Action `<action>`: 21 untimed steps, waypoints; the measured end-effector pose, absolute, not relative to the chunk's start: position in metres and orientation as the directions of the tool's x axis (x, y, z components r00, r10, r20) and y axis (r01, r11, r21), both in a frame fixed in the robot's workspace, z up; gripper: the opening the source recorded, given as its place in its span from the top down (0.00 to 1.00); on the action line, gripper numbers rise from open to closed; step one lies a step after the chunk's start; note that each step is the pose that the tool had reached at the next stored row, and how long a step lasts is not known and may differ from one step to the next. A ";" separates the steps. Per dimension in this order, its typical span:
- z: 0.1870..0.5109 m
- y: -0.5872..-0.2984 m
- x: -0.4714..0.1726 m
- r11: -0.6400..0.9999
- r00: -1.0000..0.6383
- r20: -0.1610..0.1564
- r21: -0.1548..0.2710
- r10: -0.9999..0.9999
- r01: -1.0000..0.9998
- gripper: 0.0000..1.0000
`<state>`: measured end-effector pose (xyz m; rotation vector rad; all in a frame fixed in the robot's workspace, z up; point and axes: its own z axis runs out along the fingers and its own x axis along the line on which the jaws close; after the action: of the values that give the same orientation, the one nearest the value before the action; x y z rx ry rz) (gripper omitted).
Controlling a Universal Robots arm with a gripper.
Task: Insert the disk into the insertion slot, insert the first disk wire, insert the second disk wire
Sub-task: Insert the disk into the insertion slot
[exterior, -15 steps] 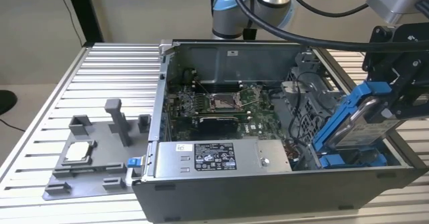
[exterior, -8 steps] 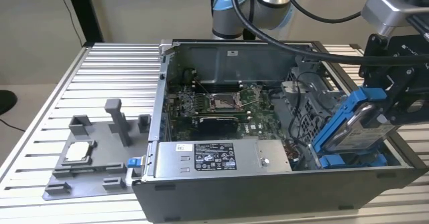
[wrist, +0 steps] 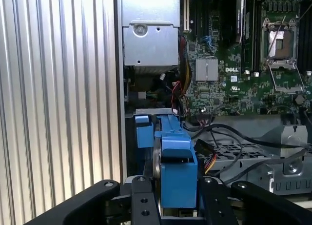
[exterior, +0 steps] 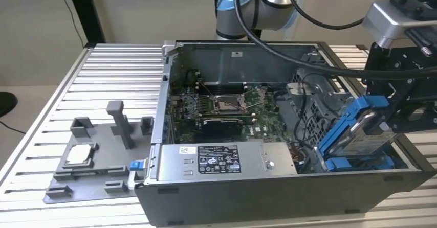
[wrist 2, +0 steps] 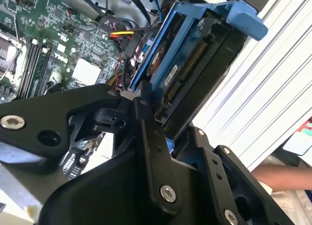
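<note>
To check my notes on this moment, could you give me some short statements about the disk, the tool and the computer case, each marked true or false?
1. The tool grips the disk by its blue carrier. True.
2. The disk lies flat. False: it stands tilted, its lower end down inside the computer case.
3. The silver power supply box sits along the case wall nearest the exterior camera. True.
4. The grey fixture tray stands at the exterior view's right of the case. False: it stands at the left.
5. A cover closes the case. False: it is open, and the motherboard shows.
</note>
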<state>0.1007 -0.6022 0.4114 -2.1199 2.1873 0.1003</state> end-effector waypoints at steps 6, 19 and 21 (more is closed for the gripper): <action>0.411 -0.602 0.101 0.032 -0.030 -0.113 -0.017 -0.993 -0.999 0.00; 0.411 -0.602 0.101 0.032 -0.030 -0.113 -0.018 -0.993 -0.999 0.00; 0.411 -0.602 0.101 0.032 -0.029 -0.113 -0.023 -0.993 -0.999 0.00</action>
<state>0.1008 -0.6021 0.4106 -2.1180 2.1844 0.0953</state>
